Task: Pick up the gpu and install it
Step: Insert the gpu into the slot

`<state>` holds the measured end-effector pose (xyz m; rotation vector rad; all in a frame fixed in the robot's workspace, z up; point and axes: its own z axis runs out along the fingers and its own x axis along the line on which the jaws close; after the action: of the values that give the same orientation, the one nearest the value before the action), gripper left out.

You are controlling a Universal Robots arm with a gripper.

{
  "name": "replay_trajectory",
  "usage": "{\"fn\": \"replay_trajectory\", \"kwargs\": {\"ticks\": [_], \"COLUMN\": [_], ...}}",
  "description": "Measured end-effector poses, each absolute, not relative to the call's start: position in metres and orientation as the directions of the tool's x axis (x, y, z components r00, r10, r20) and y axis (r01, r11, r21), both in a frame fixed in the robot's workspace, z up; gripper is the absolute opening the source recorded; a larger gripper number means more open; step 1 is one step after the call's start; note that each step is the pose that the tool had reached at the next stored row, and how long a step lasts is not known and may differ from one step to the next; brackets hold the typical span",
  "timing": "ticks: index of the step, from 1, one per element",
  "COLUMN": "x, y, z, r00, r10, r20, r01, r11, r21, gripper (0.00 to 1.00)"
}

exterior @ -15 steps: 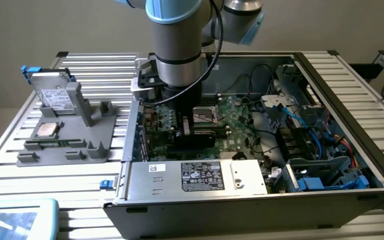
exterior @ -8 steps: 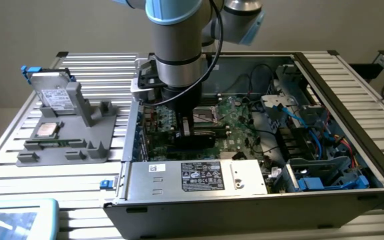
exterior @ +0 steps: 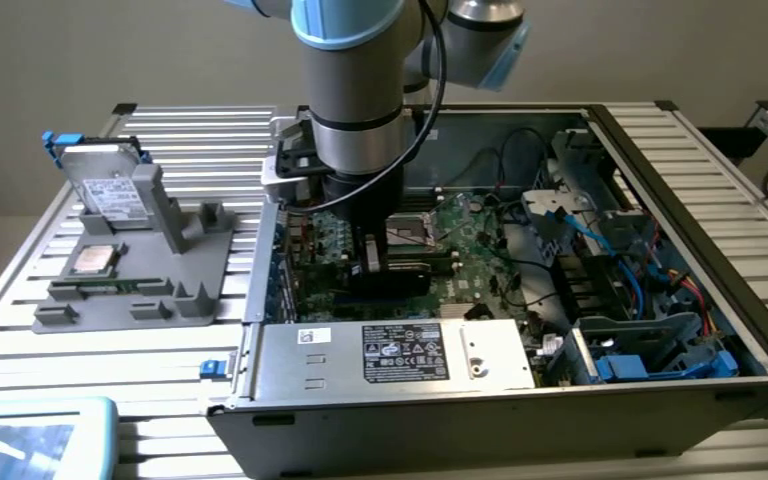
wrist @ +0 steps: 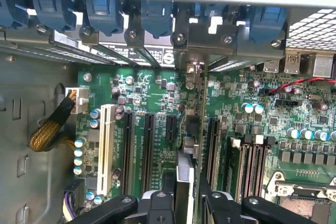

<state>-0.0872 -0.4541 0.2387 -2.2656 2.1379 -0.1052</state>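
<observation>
Power supply: silver box with a white label (exterior: 404, 352), nearest in the exterior view, at about 6 o'clock inside the open computer case (exterior: 704, 395).
Jaws: the gripper (wrist: 185, 203) stands over the motherboard (wrist: 236, 124), its black fingers (wrist: 157, 205) pinching the upper edge of the gpu (wrist: 188, 145).
Gpu: upright and edge-on, between two black expansion slots (wrist: 148, 150), its silvery end bracket reaching toward the case's rear wall at 12 o'clock in the wrist view; whether it is seated in a slot cannot be told.
Arm: the grey and blue arm (exterior: 351, 90) comes straight down into the case, slightly toward 9 o'clock of its middle.
Table: slatted metal table (exterior: 184, 135) carrying the case.
Parts holder: grey tray (exterior: 157, 290) at 9 o'clock of the case, with a silver hard drive (exterior: 101, 185) standing in it, farthest back.
</observation>
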Motion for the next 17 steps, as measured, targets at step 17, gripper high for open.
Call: {"fn": "replay_trajectory", "kwargs": {"ticks": [17], "x": [-0.0874], "y": [-0.4540], "z": [0.2371], "r00": [0.057], "r10": [-0.998], "r20": [0.032], "r01": [-0.996], "r11": [-0.059], "r21": [-0.065], "gripper": [0.27]}}
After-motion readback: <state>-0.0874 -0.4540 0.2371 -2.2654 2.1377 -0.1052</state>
